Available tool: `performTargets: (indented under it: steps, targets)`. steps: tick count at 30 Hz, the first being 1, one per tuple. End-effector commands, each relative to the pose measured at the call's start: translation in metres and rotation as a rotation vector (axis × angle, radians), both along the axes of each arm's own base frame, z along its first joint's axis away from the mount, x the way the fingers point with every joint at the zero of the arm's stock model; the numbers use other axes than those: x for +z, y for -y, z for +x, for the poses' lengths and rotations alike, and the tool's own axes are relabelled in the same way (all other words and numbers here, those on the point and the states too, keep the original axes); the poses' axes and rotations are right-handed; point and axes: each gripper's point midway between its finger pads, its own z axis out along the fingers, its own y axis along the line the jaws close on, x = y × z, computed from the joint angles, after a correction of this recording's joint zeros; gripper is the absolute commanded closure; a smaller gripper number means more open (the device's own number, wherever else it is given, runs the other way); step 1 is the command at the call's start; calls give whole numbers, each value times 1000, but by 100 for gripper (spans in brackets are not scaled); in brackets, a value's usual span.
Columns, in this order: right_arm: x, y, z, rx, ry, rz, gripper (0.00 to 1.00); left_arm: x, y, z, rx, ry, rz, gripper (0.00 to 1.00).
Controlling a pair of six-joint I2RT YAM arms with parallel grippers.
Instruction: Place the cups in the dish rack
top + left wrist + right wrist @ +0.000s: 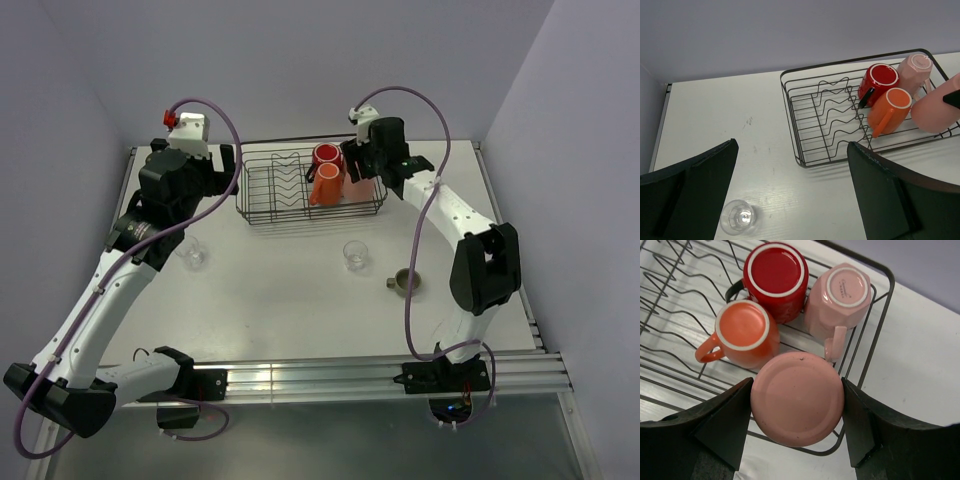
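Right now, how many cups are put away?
Three sit upside down in the rack: the red mug, orange mug and pink mug. The right fingers hold the tumbler over a corner of the rack. Left to do: two glasses and the grey mug on the table. The left fingers are open and empty.

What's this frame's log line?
right gripper: holds salmon tumbler at dish rack right end | left gripper: open | racked: red mug, orange mug, pink mug | table: glasses, grey mug
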Motion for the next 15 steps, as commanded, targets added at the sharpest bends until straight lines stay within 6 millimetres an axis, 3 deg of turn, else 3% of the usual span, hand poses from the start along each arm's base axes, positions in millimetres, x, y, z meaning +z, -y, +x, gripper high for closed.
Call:
performTargets:
  steps: [1,15]
  targets:
    - [9,-1,12,-27,76,-4,100,24,0,-4,-11,68,-39,1]
    - [-22,-2,20,-38,52,-40,100,17,-2,0,4,51,-17,1]
